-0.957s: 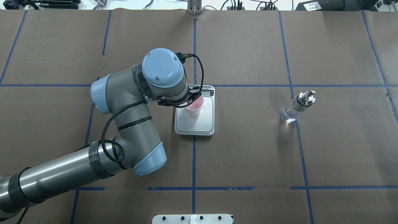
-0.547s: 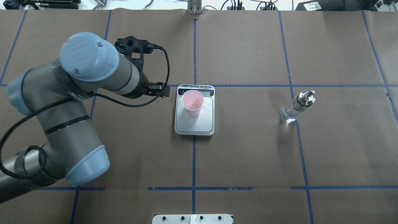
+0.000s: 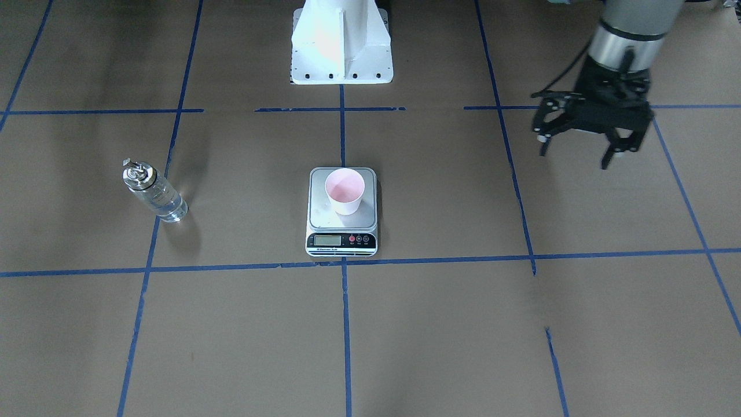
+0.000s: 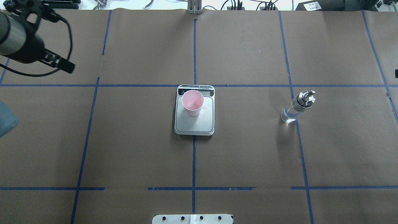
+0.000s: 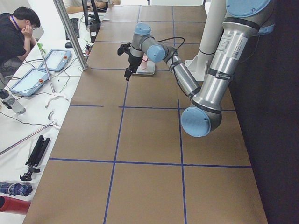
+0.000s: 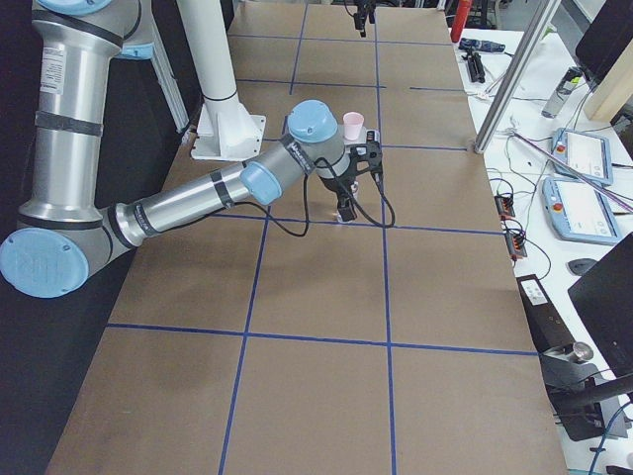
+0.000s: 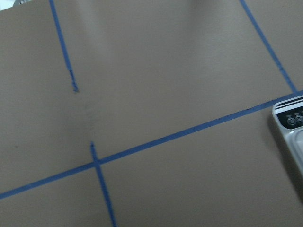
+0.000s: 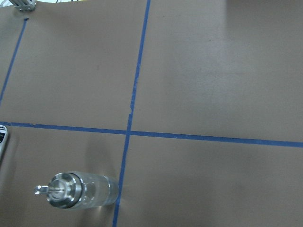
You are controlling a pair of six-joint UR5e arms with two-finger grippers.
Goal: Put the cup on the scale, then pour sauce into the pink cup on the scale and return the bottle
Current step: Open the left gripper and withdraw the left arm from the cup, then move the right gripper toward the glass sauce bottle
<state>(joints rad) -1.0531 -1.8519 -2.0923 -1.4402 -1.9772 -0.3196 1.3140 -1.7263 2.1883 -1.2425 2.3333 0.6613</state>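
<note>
Standing upright mid-tabletop on flat silver scale (image 4: 194,121): tapered pink paper cup (image 4: 192,103). Toward right edge: clear glass bottle (image 4: 297,106), shiny metal spout. Near far-left corner: left gripper (image 3: 579,150), black fingers (image 3: 608,159) spread, empty. Right gripper's fingers: spread, empty.

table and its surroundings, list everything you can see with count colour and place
cup: 1, pale pink, upright on the scale
scale: 1, silver with black display strip, table centre
bottle: 1, clear glass with silver pourer cap, upright on the table's right half
table: 1, brown with blue tape grid
tablets: 2, grey, side bench
person: 1, dark top, seated at that bench
left end effector: 1, black, open, above the table's left half
right end effector: 1, black, open, above the table's right half
</note>
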